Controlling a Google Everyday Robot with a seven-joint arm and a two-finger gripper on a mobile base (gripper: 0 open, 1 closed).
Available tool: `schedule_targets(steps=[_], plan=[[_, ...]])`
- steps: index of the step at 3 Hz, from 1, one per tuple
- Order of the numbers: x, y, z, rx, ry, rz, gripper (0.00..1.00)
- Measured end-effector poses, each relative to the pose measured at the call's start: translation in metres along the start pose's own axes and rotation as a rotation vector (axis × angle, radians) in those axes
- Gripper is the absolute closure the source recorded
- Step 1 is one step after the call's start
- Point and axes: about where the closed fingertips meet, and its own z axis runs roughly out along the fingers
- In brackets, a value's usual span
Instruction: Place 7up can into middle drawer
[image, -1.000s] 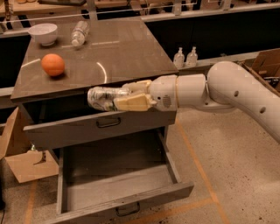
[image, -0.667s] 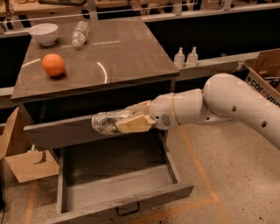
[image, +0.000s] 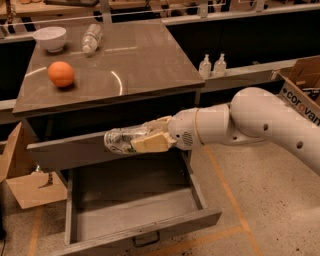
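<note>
My gripper (image: 142, 138) is shut on the 7up can (image: 121, 139), a silvery can held on its side with its end pointing left. The cream fingers (image: 152, 143) clamp the can from above and below. The can hangs in front of the upper drawer's front panel, above the back part of the open middle drawer (image: 130, 220). The middle drawer is pulled far out, its inside shows bare grey wood, and its dark bar handle (image: 146, 240) is at the front edge. My white arm (image: 265, 125) reaches in from the right.
On the cabinet top (image: 140, 60) lie an orange (image: 61, 74), a white bowl (image: 50, 37) and a clear water bottle (image: 92, 38). A cardboard box (image: 25, 175) stands left of the cabinet. Two small bottles (image: 212, 65) stand on a ledge behind. Another box (image: 305, 82) is at right.
My gripper with the can has moved down and a little right, from level with the cabinet top's edge to in front of the upper drawer, over the open middle drawer.
</note>
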Motion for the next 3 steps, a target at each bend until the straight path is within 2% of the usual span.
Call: schedule_targets(steps=[1, 2, 3], plan=[[0.034, -0.002, 0.023, 0.003, -0.042, 0.017, 1.0], [0.083, -0.015, 0.066, -0.029, -0.096, 0.02, 1.0], [0.125, -0.028, 0.113, -0.082, -0.118, 0.001, 1.0]])
